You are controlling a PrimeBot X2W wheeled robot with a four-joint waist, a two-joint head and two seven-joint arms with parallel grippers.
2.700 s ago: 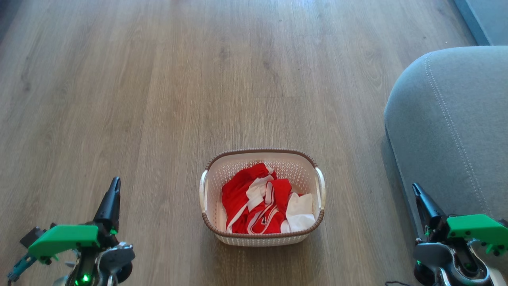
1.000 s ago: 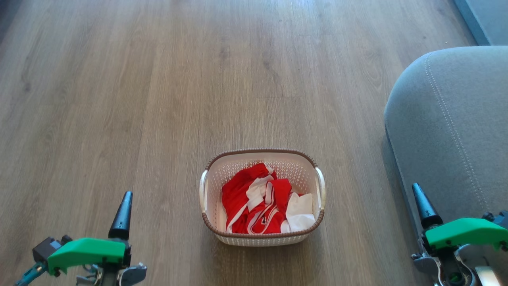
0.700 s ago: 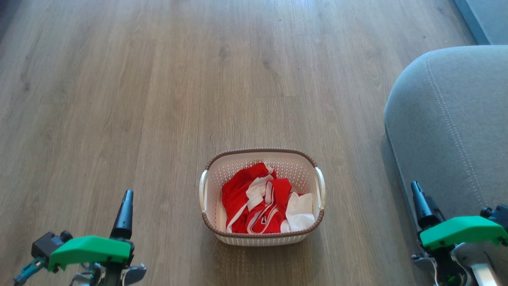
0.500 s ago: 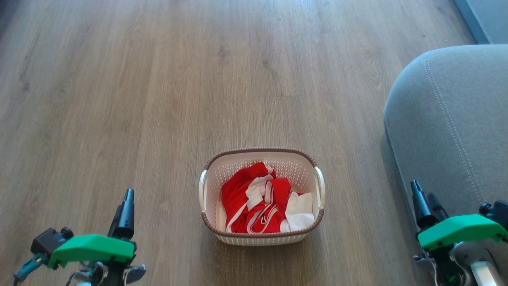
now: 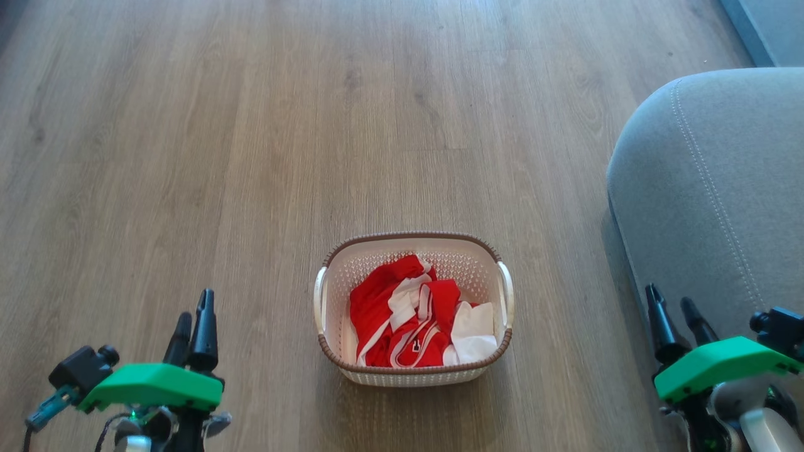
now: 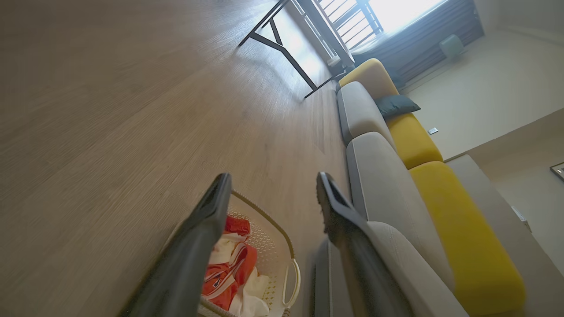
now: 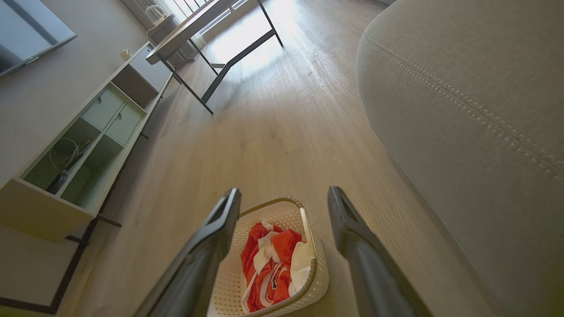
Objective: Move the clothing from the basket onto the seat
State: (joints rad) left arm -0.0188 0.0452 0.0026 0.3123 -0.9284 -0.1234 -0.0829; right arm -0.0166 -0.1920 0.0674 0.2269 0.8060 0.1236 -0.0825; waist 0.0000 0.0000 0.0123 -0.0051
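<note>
The cream basket [image 5: 411,237] with a brown rim stands on the wood floor, low in the middle of the head view. The clothing [image 5: 402,314], red fabric with white stripes plus a white piece, lies crumpled inside it. The grey-blue seat [image 5: 710,188] rises at the right, apart from the basket. My left gripper [image 5: 195,306] is open at the lower left, well to the left of the basket. My right gripper [image 5: 668,295] is open at the lower right, in front of the seat's rounded edge. Between each wrist view's fingers show the basket [image 6: 277,233] [image 7: 308,233] and the clothing [image 6: 229,268] [image 7: 273,259].
Bare wood floor [image 5: 251,125] stretches ahead and to the left. The left wrist view shows a long sofa with yellow cushions [image 6: 414,141] and a table's black legs [image 6: 282,48]. A low shelf unit [image 7: 79,149] stands along the wall in the right wrist view.
Both grippers have turned on their wrists, so that two fingers of each now show instead of one. The basket and clothing lie as before; the camera shifted slightly.
</note>
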